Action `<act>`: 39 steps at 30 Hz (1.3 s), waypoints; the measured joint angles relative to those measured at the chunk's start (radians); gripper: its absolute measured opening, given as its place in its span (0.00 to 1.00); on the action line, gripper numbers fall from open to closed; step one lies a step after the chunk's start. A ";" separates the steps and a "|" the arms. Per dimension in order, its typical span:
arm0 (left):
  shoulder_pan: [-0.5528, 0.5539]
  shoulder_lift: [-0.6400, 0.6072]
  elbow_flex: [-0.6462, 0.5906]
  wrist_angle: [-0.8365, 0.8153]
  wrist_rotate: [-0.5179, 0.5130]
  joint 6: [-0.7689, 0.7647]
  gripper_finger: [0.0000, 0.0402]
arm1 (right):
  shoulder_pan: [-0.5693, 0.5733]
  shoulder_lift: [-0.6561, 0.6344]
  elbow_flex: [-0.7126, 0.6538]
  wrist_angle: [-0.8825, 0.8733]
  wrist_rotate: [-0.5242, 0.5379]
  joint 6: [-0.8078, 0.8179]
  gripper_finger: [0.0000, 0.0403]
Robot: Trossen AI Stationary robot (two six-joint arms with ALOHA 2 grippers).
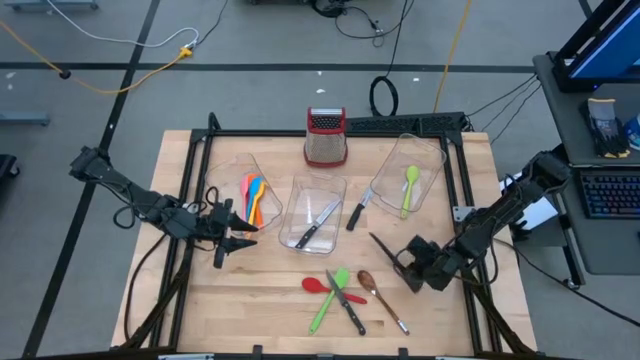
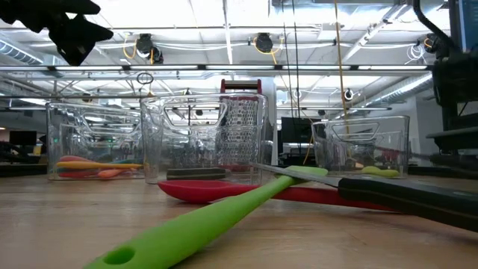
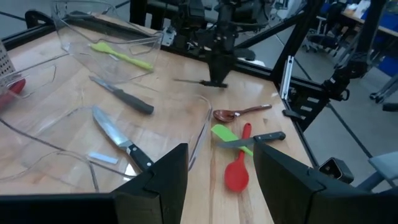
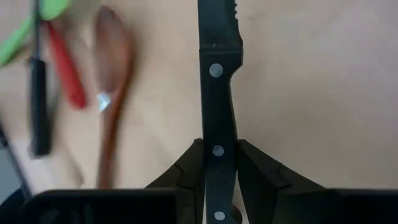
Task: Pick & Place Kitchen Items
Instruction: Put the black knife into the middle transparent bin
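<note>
Knife (image 4: 219,81) with the black riveted handle is sitting clamped between the right gripper's (image 1: 405,262) fingers, hanging over the table (image 1: 260,310) at about four o'clock, just right of the brown spoon (image 1: 378,296). Left gripper (image 1: 232,240) is waiting at nine o'clock beside the bin (image 1: 225,170), fingers parted, holding nothing.

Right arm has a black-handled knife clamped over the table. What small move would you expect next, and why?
Probably a short carry toward the middle bin. The right gripper is shut on the black-handled knife, held clear of the brown spoon, and that bin already holds another knife. The left gripper waits open beside the left bin.
</note>
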 joint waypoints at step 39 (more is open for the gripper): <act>0.058 0.532 0.002 0.938 0.083 0.150 0.46 | -0.304 0.006 0.005 1.087 0.037 -1.007 0.15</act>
